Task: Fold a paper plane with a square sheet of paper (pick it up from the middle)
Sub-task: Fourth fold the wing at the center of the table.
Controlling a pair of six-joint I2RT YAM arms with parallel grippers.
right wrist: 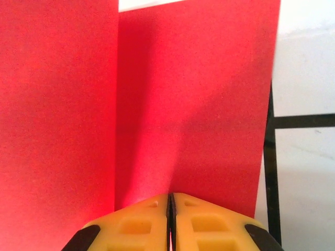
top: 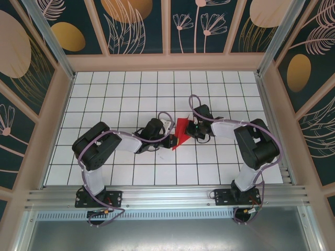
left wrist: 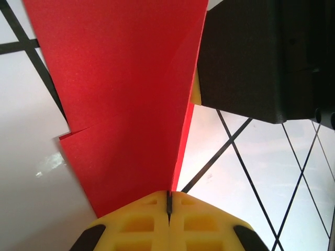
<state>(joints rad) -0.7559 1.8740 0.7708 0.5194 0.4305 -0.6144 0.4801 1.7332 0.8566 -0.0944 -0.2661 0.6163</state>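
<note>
Over the tiled desk the paper looks mid-fold: your left tool clamps it at eight o'clock, your right tool at three. Next you likely need to press the crease flat.

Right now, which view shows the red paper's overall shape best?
Top external: the folded red paper shows as a pointed shape held between the left gripper and right gripper. Each wrist view gives a close patch of red with a crease, pinched in shut yellow fingertips.
</note>
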